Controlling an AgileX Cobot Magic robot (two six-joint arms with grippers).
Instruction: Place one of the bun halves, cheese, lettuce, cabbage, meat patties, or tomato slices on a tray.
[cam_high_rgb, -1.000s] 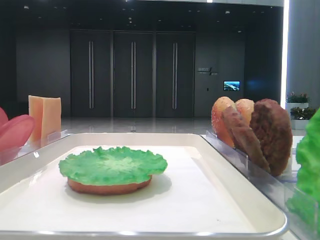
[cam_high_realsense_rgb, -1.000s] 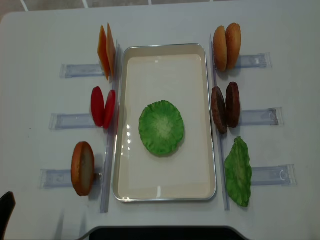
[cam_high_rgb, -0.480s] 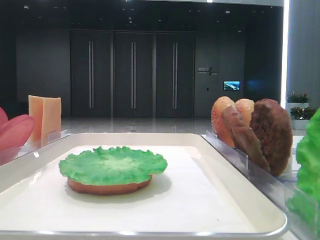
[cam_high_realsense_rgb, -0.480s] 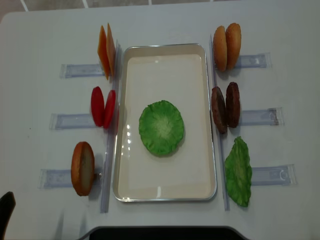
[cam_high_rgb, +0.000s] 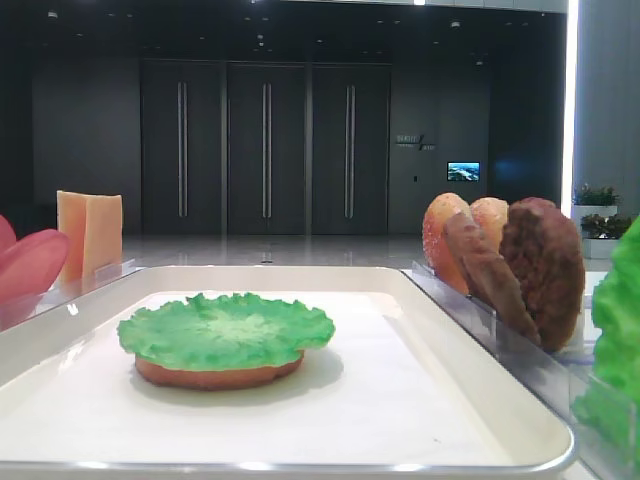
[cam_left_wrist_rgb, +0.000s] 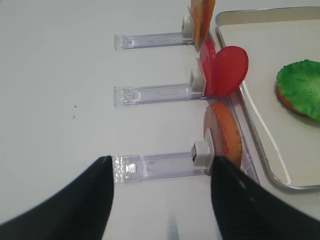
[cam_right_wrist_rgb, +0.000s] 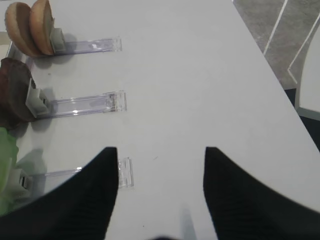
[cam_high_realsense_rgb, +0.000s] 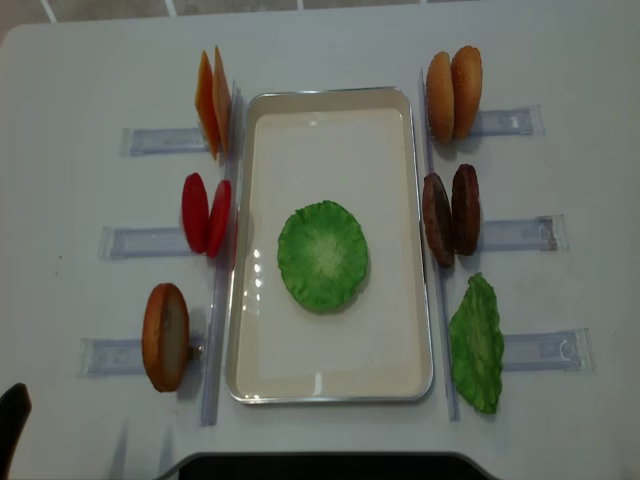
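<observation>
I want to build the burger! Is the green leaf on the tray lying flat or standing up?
Flat. The lettuce lies spread over a bun half in the tray.

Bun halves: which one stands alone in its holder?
The bun half at the tray's near-left; the others pair up far right or lie under lettuce.

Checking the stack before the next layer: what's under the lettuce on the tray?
A bun half lies under the lettuce on the tray; only its brown edge shows in the low front view. From overhead the lettuce covers it completely, so its top face cannot be seen.
</observation>
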